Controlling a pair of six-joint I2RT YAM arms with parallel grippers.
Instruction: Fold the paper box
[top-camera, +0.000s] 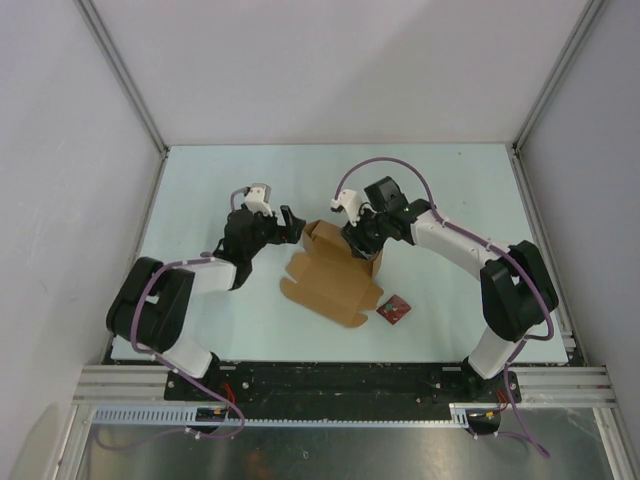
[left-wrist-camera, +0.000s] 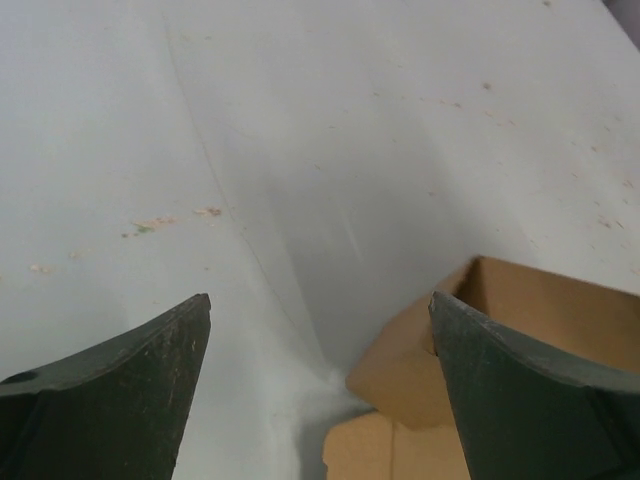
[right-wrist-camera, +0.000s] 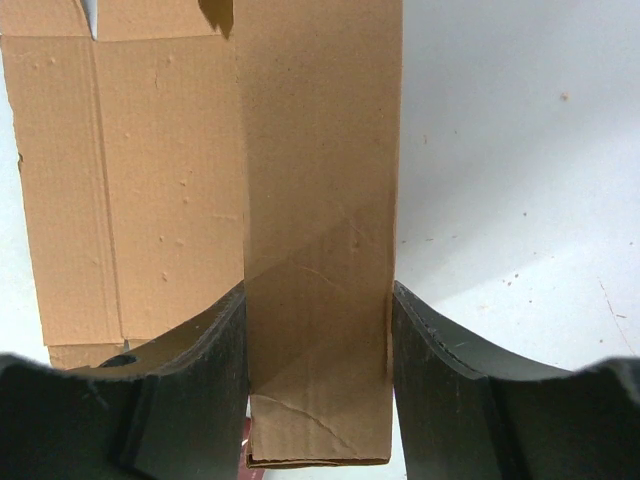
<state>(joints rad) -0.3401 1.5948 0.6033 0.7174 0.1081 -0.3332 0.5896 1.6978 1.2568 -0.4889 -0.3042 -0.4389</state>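
Observation:
The brown paper box (top-camera: 325, 280) lies partly folded in the middle of the table, its flat panel toward the near side and raised walls at the back. My right gripper (top-camera: 360, 238) is shut on a doubled-over side wall of the box (right-wrist-camera: 160, 180); in the right wrist view the cardboard strip fills the gap of the gripper (right-wrist-camera: 318, 290) and touches both fingers. My left gripper (top-camera: 293, 224) hovers at the box's left back corner, open (left-wrist-camera: 320, 300). A raised corner of the box (left-wrist-camera: 400, 370) shows just inside its right finger (left-wrist-camera: 530, 390), apart from the left one.
A small dark red square (top-camera: 393, 310) lies on the table just right of the box's near corner. White walls enclose the table (top-camera: 200, 180) at the back and on both sides. Both arm bases stand at the near edge.

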